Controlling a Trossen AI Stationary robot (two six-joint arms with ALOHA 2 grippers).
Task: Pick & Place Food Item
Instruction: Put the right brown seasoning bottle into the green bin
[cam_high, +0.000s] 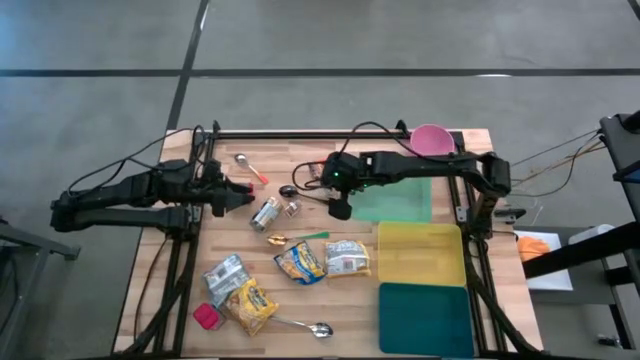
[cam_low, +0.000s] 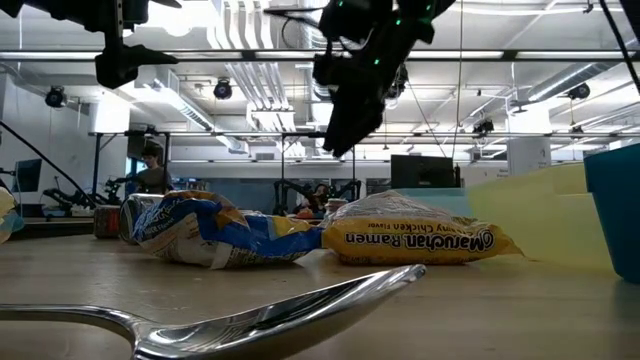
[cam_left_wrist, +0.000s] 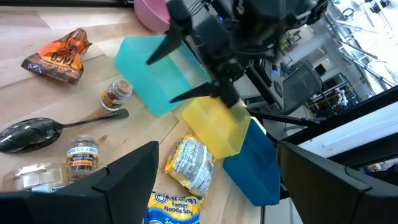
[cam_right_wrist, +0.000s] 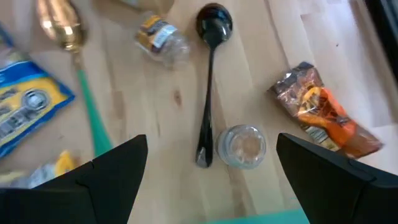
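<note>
Several food packets lie flat on the wooden table: two ramen packets (cam_high: 300, 265) (cam_high: 347, 258) at the middle, two more (cam_high: 225, 272) (cam_high: 250, 305) at the near left, and a brown-orange snack packet (cam_right_wrist: 323, 115) farther back. My right gripper (cam_high: 340, 208) (cam_right_wrist: 211, 186) hangs open above the table, pointing steeply down, over a black spoon (cam_right_wrist: 210, 25) and a small clear-lidded jar (cam_right_wrist: 242, 146). It holds nothing. My left gripper (cam_high: 240, 195) (cam_left_wrist: 217, 199) waits open and raised at the table's left, also holding nothing.
Three trays lie at the right: light green (cam_high: 395, 198), yellow (cam_high: 420, 252), teal (cam_high: 425, 318). A pink bowl (cam_high: 432, 138) is at the far edge. A can (cam_high: 265, 213), spice jar (cam_right_wrist: 160, 34), green-handled gold spoon (cam_right_wrist: 59, 25), silver spoon (cam_high: 305, 327) and red object (cam_high: 207, 317) are scattered about.
</note>
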